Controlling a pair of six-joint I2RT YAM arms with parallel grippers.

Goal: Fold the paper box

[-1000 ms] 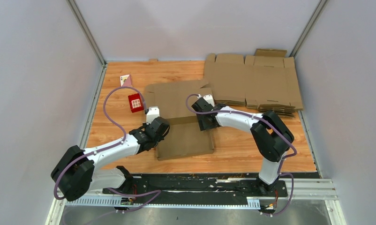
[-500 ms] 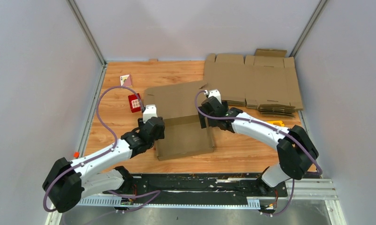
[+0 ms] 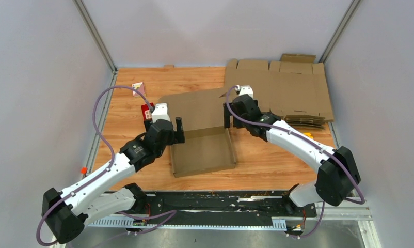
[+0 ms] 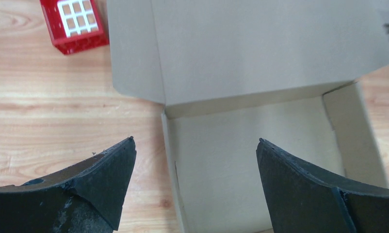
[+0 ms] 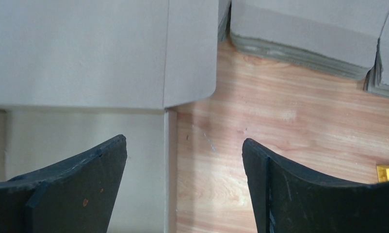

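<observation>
The paper box (image 3: 202,152) is a brown cardboard mailer in the middle of the table. Its shallow tray (image 4: 251,150) has raised side walls, and its lid panel (image 4: 260,48) lies open towards the back. My left gripper (image 3: 175,132) hovers above the tray's left wall, open and holding nothing; in the left wrist view the left gripper (image 4: 196,140) straddles that wall. My right gripper (image 3: 228,116) hovers at the tray's back right corner, open and holding nothing. In the right wrist view the right gripper (image 5: 184,139) spans the right wall (image 5: 171,160) and bare table.
A pile of flat cardboard sheets (image 3: 282,93) fills the back right, its edge (image 5: 304,34) close to my right gripper. A small red box (image 3: 145,110) sits just left of the lid. A small card (image 3: 138,88) lies back left, and a yellow object (image 3: 308,135) lies right of the box.
Both grippers have opened and let go of the box's side walls. Both arms have risen. The box stays where it was.
</observation>
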